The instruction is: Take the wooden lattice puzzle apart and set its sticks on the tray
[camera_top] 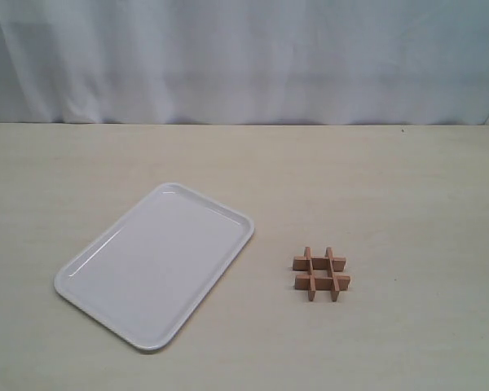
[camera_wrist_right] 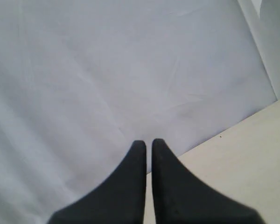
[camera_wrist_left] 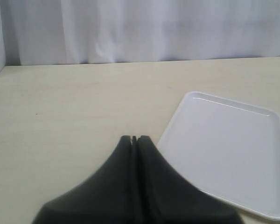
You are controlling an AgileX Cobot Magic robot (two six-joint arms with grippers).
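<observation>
We see the wooden lattice puzzle (camera_top: 321, 274) in the lower right of the exterior frame, resting flat on the table (camera_top: 375, 187). It is a small hash shape made of four light-brown sticks (camera_top: 339, 261), two crossing two and locked together at the joints, with squared ends and a matte, unvarnished look. The tray (camera_top: 155, 265) lies in the lower left of centre, well apart from the puzzle and turned at an angle to the table edge. It is a white plastic rectangle with rounded corners and a low raised rim, smooth and faintly glossy.

The table is a pale, cream-coloured surface with a faint wood-like grain. Behind it, across the upper part of the frame, hangs a white cloth backdrop (camera_top: 244, 57) with soft vertical folds.

In the left wrist view, the left gripper (camera_wrist_left: 134, 138) has its black, tapered fingers pressed together tip to tip above the table, with the tray near it. In the right wrist view, the right gripper (camera_wrist_right: 148, 142) has its fingers drawn close, with only a thin slit between them, and it faces the backdrop.
</observation>
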